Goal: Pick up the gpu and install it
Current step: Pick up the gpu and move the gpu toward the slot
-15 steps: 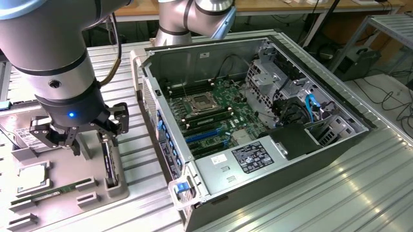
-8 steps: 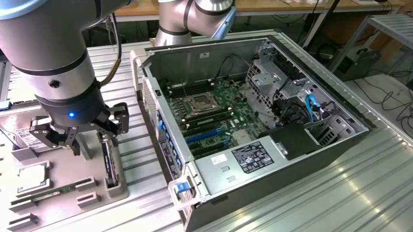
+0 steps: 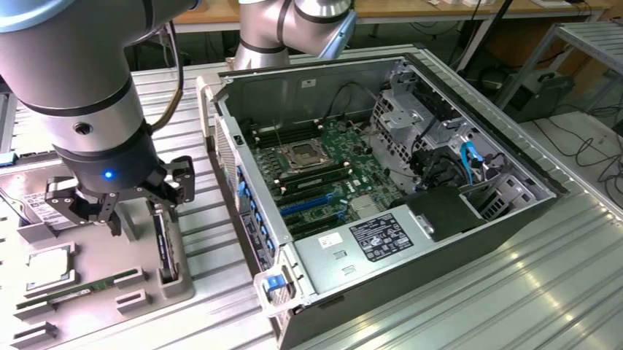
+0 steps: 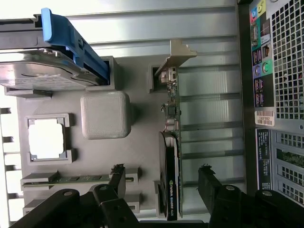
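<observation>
Open room runs along both faces of the gpu [image 4: 170,190]; the spread tool [image 4: 161,170] straddles it without contact. A grey block [image 4: 105,115] obstructs beyond one face, the computer case [image 4: 275,95] beyond the other.

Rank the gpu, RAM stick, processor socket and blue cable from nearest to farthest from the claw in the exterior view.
1. gpu, under the claw, in the tray.
2. RAM stick, on edge in the tray.
3. processor socket, inside the case.
4. blue cable, exterior view's right.

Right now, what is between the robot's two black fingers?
In the wrist view, the gpu, standing on edge in the grey tray, lies between the fingers of the open gripper; neither touches it.
</observation>
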`<state>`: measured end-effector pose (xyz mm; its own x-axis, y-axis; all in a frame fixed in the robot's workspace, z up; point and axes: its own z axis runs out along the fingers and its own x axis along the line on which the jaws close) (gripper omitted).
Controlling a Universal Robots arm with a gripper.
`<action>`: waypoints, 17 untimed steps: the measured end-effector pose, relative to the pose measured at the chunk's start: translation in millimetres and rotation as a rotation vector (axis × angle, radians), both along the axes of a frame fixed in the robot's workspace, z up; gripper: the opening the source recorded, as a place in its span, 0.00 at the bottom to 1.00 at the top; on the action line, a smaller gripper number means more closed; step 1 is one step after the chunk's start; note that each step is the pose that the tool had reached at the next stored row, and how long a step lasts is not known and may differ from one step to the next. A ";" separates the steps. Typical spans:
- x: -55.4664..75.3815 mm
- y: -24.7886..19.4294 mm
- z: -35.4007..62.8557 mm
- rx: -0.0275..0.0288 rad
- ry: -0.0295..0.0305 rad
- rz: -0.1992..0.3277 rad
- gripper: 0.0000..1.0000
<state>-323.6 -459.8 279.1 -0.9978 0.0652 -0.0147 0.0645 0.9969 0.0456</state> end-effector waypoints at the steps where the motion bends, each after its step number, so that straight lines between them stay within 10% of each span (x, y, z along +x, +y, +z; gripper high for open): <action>1: 0.0 -1.1 -0.6 0.0000 0.0000 0.000 0.73; 17: 6.1 -2.0 -28.5 0.0001 0.0144 -0.003 0.73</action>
<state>-317.4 -461.8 250.6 -0.9977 0.0684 -0.0003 0.0684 0.9967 0.0447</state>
